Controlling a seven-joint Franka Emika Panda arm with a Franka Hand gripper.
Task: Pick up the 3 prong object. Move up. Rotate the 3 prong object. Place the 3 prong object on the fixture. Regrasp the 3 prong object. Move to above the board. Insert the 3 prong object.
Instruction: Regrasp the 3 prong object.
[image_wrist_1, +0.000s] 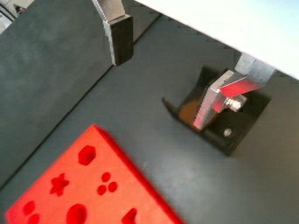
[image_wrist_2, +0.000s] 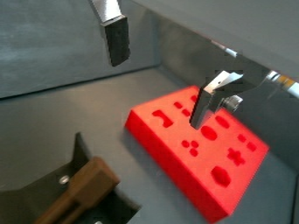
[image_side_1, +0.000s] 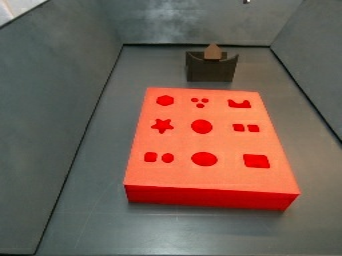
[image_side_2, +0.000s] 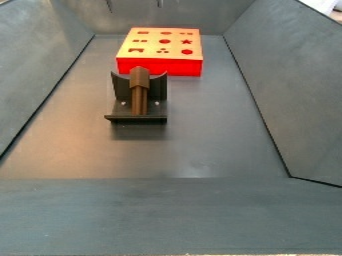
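Pincer agape — unseen in side views.

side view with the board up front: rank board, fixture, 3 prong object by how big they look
1. board
2. fixture, though it sits farther back
3. 3 prong object, resting on the fixture

The gripper and its fingers are not in this view.

The pincer hangs high above the floor, fingers spread apart, holding nothing.
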